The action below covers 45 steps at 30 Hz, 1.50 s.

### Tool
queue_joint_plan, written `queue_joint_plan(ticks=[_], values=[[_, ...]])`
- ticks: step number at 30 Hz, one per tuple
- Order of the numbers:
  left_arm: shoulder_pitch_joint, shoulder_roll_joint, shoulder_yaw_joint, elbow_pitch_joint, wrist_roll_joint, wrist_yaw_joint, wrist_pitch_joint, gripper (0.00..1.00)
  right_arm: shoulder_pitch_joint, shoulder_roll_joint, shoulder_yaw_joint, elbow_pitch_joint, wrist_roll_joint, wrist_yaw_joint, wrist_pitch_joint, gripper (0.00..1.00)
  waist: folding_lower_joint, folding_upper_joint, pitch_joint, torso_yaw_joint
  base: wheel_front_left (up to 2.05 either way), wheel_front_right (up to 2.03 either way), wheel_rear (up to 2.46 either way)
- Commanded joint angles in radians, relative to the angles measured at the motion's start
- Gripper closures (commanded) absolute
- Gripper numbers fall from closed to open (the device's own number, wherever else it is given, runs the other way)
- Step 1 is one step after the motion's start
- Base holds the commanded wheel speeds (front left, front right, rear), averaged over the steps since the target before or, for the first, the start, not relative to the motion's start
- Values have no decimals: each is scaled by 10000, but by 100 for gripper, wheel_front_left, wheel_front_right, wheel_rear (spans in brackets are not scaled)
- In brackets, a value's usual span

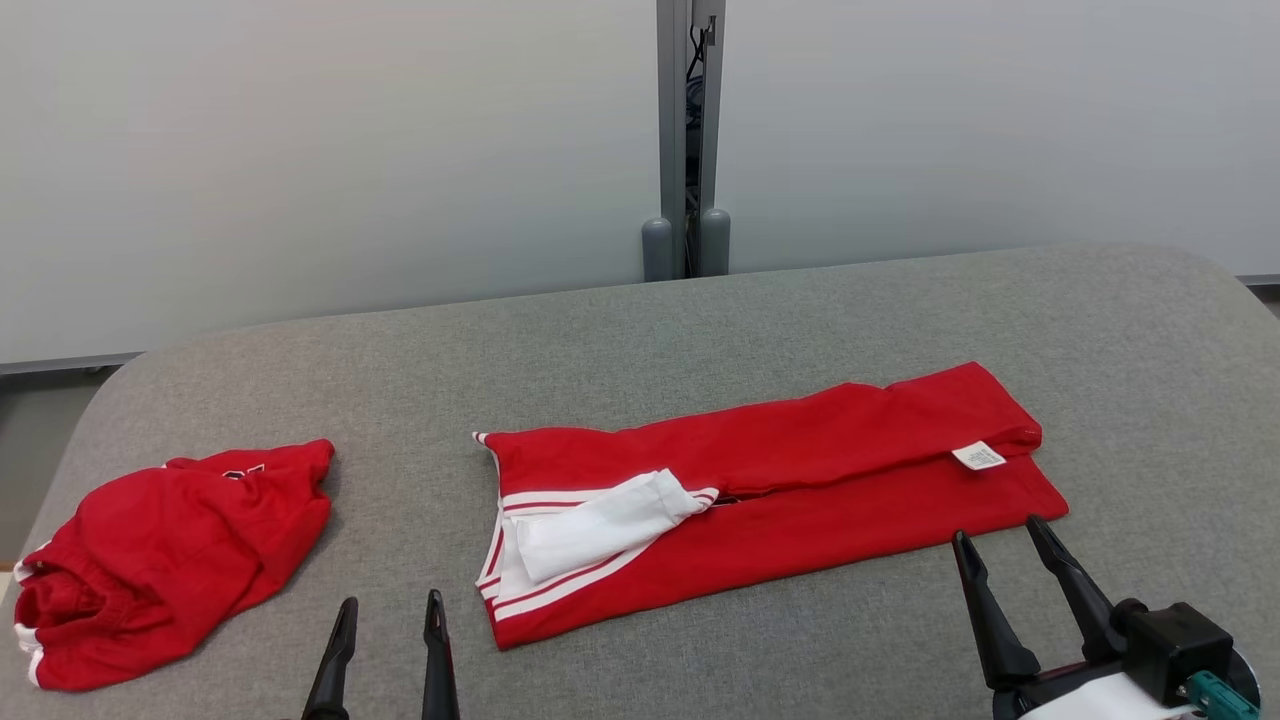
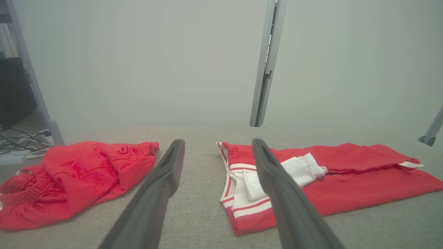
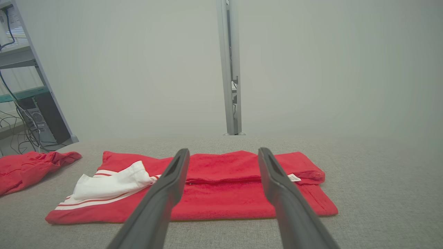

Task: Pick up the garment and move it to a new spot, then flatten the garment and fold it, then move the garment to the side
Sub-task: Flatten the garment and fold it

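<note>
We see the red garment (image 1: pixel 800 500) lying in the middle of the gray counter (image 1: pixel 700 330). It is folded into a long flat strip that runs from left to right. A white sleeve (image 1: pixel 600 525) lies on top of its left end, next to white and red stripes. A small white label (image 1: pixel 978 457) sits near its right end. Our right claw (image 1: pixel 998 528) is wide open and holds nothing, and its tips are close to the near right corner of the garment. Our left claw (image 1: pixel 392 602) is open and empty too, near the garment's left end but apart from it. Further left, a second red garment (image 1: pixel 170 560) lies in a crumpled heap, well apart from the first. Behind the counter stands a pale wall with a gray post (image 1: pixel 690 140).
</note>
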Motion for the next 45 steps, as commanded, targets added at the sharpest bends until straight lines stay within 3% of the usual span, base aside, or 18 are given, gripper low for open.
queue_joint_plan(ticks=[1, 25, 37, 45], values=[[112, -43, 118, 39, 113, -108, -38, 0, 109, -14, 6, 40, -22, -3, -59, 0, 1, 0, 2, 18, 0, 0, 0], [-68, -210, 668, 319, 543, -766, -38, 0, -268, -49, -109, 591, 245, -3, -59, 0, 1, 0, 158, 101, 0, 0, 0], [-443, -210, 283, 447, 706, -887, -37, 0, -2348, 463, -2324, 4002, 542, -3, -56, 0, 1, 0, 771, 368, 0, 0, 0], [-1040, -210, 11, 504, 738, -970, -37, 0, -4696, 180, -3485, 6700, 932, -2, -46, 0, 1, 0, 1750, 612, 0, 0, 0]])
